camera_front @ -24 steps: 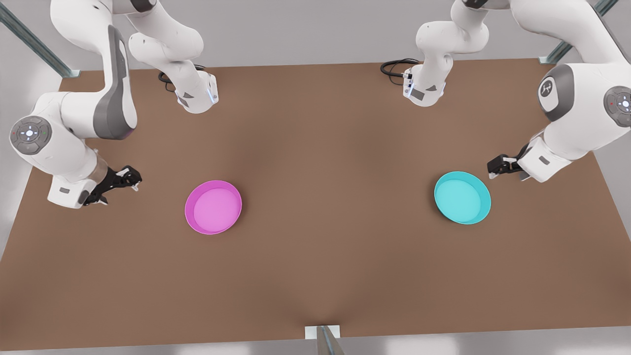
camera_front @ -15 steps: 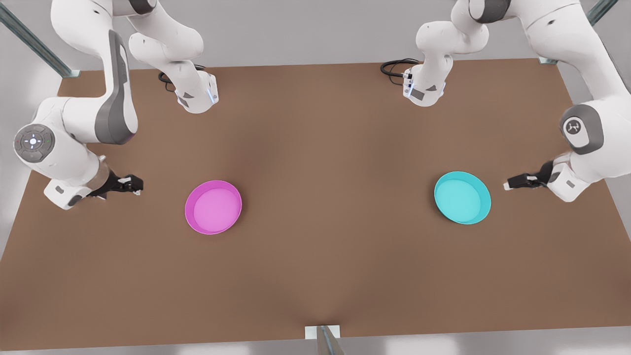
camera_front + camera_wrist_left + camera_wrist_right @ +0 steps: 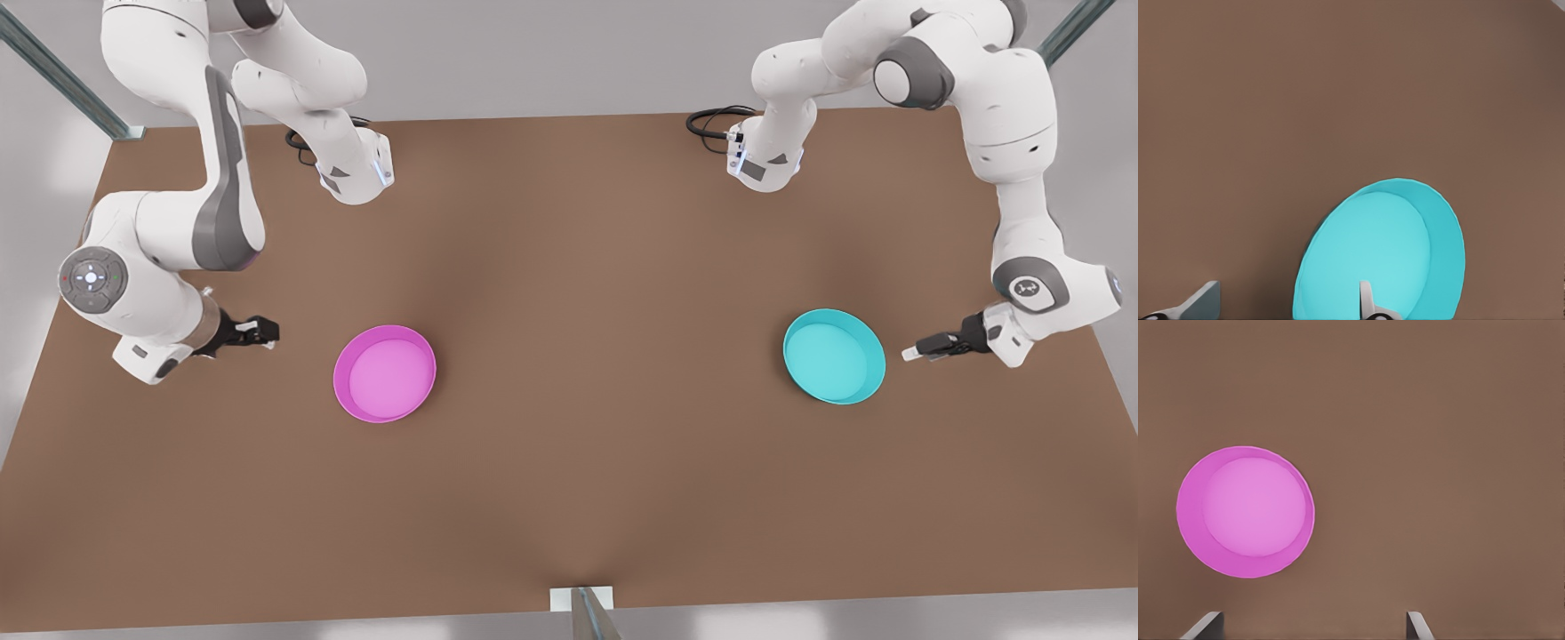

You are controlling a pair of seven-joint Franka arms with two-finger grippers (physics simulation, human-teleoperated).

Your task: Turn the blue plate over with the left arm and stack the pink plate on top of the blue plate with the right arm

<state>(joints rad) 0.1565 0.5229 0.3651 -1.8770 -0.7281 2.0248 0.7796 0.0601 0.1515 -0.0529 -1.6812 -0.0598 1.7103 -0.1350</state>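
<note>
Nearest the front view's camera, a bracket (image 3: 581,600) at the near edge of the brown tabletop (image 3: 578,471); bare brown surface behind it.

Mid-tabletop, toward the front view's left, pink plate (image 3: 385,373) lying flat, hollow side up, lighter pink inside; same plate in the right wrist view (image 3: 1245,512), well ahead of two grey fingertips (image 3: 1203,625) set wide apart; touching nothing.

Level with it, toward the front view's right, blue plate (image 3: 834,356), also flat and hollow side up, not flipped; well apart from the pink plate; seen close in the left wrist view (image 3: 1379,252), one fingertip (image 3: 1366,300) in front of its near rim, the other off to the side over bare tabletop.

Just beside the blue plate, at the front view's right, left gripper (image 3: 916,351), low over the tabletop, pointing at the plate's rim; close to it but apart; jaws spread, holding nothing.

At the front view's left, right gripper (image 3: 265,332), low and pointing toward the pink plate, near it yet with a clear gap of tabletop between; jaws spread wide, holding nothing.

Farther back, white arm links bending up from both grippers; beyond those, two arm bases (image 3: 356,169) standing near the far edge of the tabletop, a black cable (image 3: 711,120) looped beside the base at the front view's right; metal frame struts (image 3: 53,76) at the far corners.
</note>
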